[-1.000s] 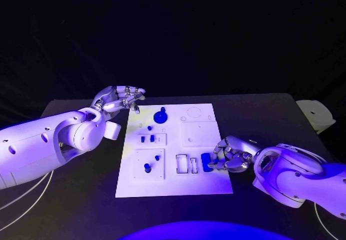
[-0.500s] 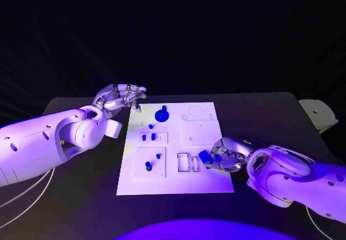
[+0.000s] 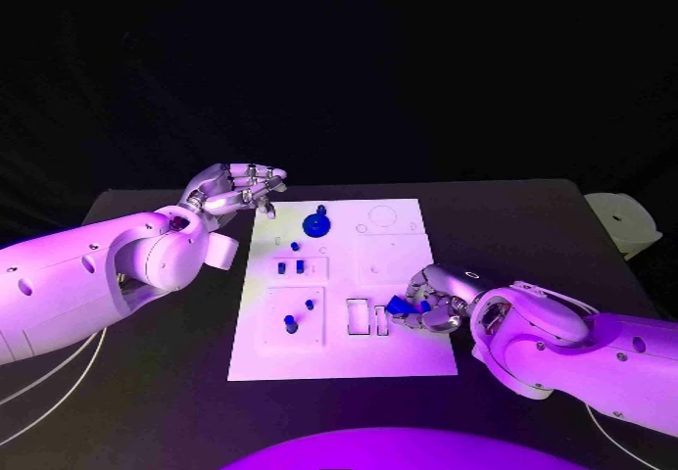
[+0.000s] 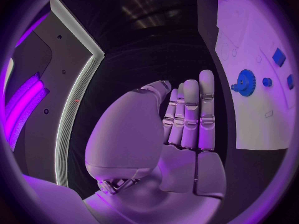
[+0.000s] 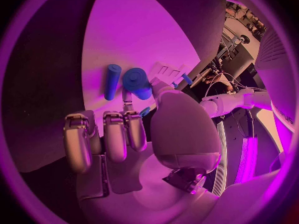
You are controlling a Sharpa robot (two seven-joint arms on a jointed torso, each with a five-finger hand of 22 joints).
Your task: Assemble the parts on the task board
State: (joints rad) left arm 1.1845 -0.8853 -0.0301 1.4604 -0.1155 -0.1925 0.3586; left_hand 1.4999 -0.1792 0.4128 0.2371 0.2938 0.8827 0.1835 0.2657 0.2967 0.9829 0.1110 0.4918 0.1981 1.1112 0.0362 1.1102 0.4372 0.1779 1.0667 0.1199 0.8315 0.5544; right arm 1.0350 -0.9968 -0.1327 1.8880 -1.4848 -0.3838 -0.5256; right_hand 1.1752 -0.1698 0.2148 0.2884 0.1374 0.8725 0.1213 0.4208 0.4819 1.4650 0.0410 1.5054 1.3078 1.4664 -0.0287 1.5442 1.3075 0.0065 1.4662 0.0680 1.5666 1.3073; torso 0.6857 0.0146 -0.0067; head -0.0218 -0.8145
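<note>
**Blue part held at the board's right edge**

The white task board [image 3: 344, 289] was seen lying in the middle of the black worktop [image 3: 523, 220]. The right hand [image 3: 435, 304] was placed over the board's right edge, beside the two narrow rectangular slots [image 3: 367, 318], with its fingers curled around a small blue part [image 3: 403, 306]. In the right wrist view the same hand [image 5: 118, 134] was shown with its fingertips [image 5: 134, 129] closed near a short blue cylinder [image 5: 136, 82], and a slimmer blue peg [image 5: 112, 81] was seen lying just beside it on the board; whether the cylinder was fully gripped or only touched could not be told from that view.

The left hand [image 3: 237, 189] was held above the worktop just off the board's far left corner, nothing being held in it and its fingers being loosely bent and apart. In the left wrist view its fingers [image 4: 190, 117] were shown side by side and nearly straight, with no part between them.

A blue gear [image 3: 315, 228] was seen standing on the far part of the board. Two small blue pieces [image 3: 290, 267] were seated in a recessed plate nearer the middle, and further blue pegs [image 3: 293, 326] stood in the square plate at the board's near left.
</note>
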